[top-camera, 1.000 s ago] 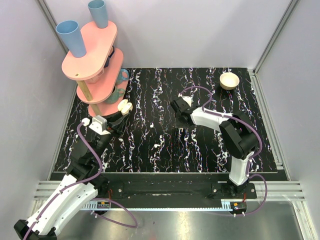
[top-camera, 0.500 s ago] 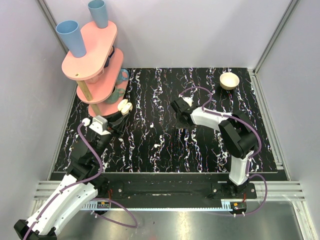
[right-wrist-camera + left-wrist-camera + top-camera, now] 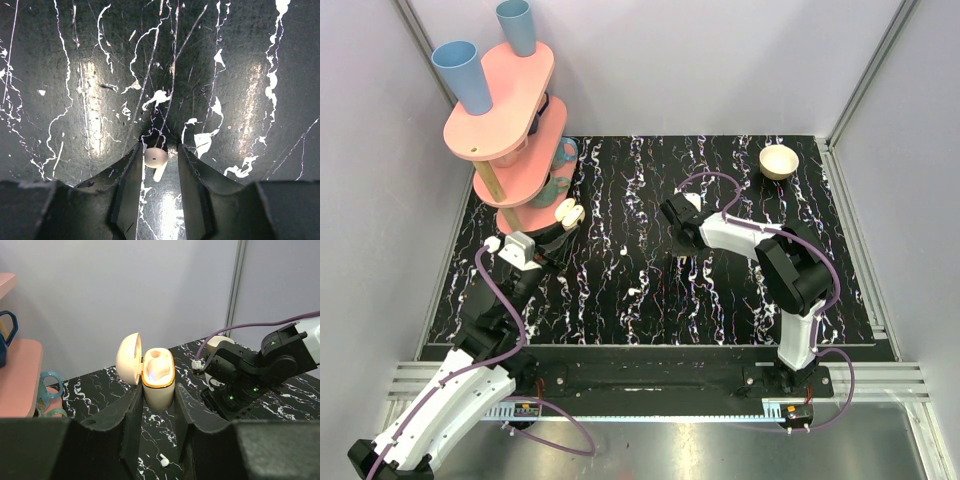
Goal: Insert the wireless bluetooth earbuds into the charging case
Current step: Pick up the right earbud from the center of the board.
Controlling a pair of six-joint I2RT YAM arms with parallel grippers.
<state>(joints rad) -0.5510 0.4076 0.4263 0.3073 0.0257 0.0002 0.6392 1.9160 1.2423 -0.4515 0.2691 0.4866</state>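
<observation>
My left gripper [image 3: 157,390] is shut on the cream charging case [image 3: 158,377], held above the table with its lid swung open to the left. In the top view the case [image 3: 569,212] sits at the left gripper [image 3: 563,222], near the pink stand. One small white earbud [image 3: 164,459] lies on the table below that gripper, also seen from above as an earbud [image 3: 633,291]. My right gripper [image 3: 160,150] points down at the table, open, with another earbud [image 3: 156,159] between its fingers. That earbud touches the left finger, and a gap shows at the right finger.
A pink three-tier stand [image 3: 505,110] with blue cups stands at the back left, a teal mug [image 3: 563,155] beside it. A cream bowl [image 3: 779,161] sits at the back right. The right arm [image 3: 250,375] shows to the right of the case in the left wrist view.
The right gripper has shifted slightly to the left over the table. The left arm and the case have not moved.
</observation>
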